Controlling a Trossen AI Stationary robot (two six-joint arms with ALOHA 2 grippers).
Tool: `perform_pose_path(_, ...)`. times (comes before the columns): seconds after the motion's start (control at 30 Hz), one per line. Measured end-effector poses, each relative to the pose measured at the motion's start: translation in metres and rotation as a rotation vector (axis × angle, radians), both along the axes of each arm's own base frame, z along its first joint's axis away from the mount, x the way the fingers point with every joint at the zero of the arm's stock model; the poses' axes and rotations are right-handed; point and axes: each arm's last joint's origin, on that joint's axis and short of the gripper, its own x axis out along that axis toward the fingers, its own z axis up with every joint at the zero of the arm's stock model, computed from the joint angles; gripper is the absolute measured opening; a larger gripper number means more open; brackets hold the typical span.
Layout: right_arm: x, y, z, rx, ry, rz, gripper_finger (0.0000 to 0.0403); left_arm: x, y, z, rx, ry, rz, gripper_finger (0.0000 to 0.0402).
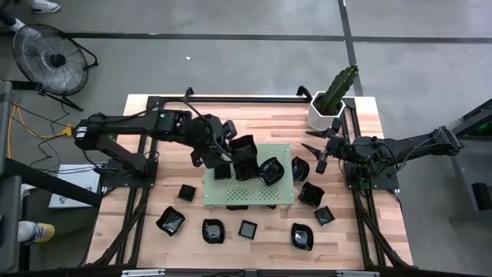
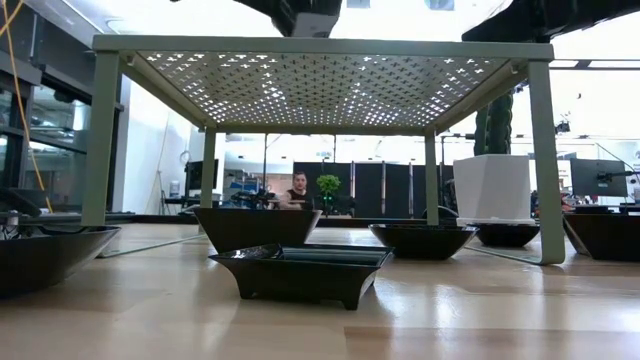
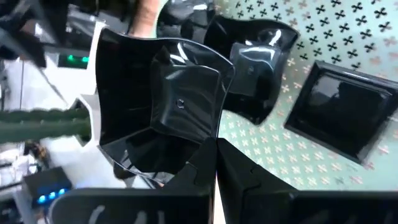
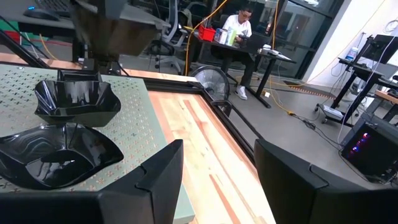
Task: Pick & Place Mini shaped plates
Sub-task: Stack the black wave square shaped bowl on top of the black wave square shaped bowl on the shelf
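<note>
My left pincer (image 1: 231,150) is clamped on a shiny black square plate (image 1: 244,156) over the green holed board (image 1: 250,196), which holds three plates (about ten wait on the wooden table (image 1: 146,238)); my right pincer (image 1: 317,150) waits apart

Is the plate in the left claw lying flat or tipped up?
Tipped up. The left claw, shut on the plate, pinches its rim edge-on, its hollow facing the wrist camera, above the green board.

Wooden table (image 1: 154,231) carried green perforated board (image 1: 247,196) at centre on legs, black mini plates (image 1: 171,221) lay scattered on the wood in front and right of it, white pot (image 1: 321,115) stood at far right corner.
</note>
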Motion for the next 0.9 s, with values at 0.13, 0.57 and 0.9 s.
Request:
perform_pose_path(0.13,0.000,0.000,0.000,0.000,0.000,0.000,0.0193,0.014,0.000,-0.015,0.008,0.060,-0.008,0.0000)
perform_pose_path(0.57,0.000,0.000,0.000,0.000,0.000,0.000,0.0193,0.022,-0.016,-0.026,-0.007,0.114,-0.076,0.0000)
perform_pose_path(0.9,0.000,0.000,0.000,0.000,0.001,0.000,0.0193,0.021,-0.038,-0.037,0.114,0.132,-0.069,0.0000)
